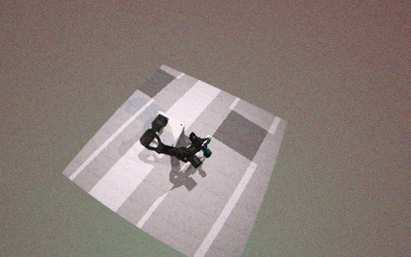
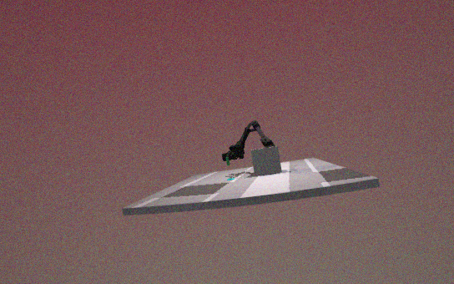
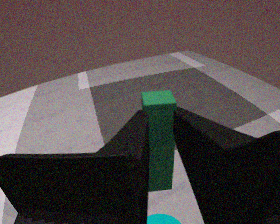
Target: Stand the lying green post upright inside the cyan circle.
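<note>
The green post (image 1: 209,138) (image 2: 228,161) (image 3: 161,145) is held between the fingers and hangs about upright, its lower end in the air above the table. My gripper (image 2: 226,157) (image 3: 159,116) is shut on the post near its upper end, with the fingers pointing roughly level. The cyan circle (image 2: 230,179) (image 3: 163,219) lies flat on the table, below the post in the exterior view. Only its far edge shows at the bottom of the wrist view, and the arm covers part of it in the top view.
The arm stands on a pale block (image 1: 175,126) (image 2: 265,161) behind the gripper. The table (image 1: 219,185) (image 2: 267,190) has white stripes and dark patches, and its far edge shows in the wrist view. The arm's shadow falls across it.
</note>
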You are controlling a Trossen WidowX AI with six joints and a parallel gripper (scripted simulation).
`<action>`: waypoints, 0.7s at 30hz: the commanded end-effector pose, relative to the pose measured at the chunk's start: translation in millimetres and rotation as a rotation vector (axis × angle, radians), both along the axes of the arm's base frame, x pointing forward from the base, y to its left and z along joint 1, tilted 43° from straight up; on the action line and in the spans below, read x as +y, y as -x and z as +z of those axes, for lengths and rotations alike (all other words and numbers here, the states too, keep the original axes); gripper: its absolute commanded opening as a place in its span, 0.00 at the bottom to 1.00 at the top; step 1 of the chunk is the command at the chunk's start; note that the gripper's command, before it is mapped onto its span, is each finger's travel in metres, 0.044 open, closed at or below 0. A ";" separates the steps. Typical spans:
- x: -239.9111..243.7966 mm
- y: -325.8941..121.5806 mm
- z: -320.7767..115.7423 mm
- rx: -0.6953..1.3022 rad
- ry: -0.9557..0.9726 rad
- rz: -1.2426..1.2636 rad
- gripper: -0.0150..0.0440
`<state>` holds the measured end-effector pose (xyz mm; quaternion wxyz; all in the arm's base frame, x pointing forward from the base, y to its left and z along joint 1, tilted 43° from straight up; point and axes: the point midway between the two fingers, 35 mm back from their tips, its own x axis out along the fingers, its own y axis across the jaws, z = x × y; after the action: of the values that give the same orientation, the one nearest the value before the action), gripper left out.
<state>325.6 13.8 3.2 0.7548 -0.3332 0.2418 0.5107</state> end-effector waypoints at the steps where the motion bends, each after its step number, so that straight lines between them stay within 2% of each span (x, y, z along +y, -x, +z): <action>1: -1.2 1.5 2.5 -0.029 -0.017 0.007 0.29; 21: -8.2 0.0 -4.2 -0.029 -0.016 0.007 0.29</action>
<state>324.2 11.3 4.1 0.7589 -0.3348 0.2265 0.5106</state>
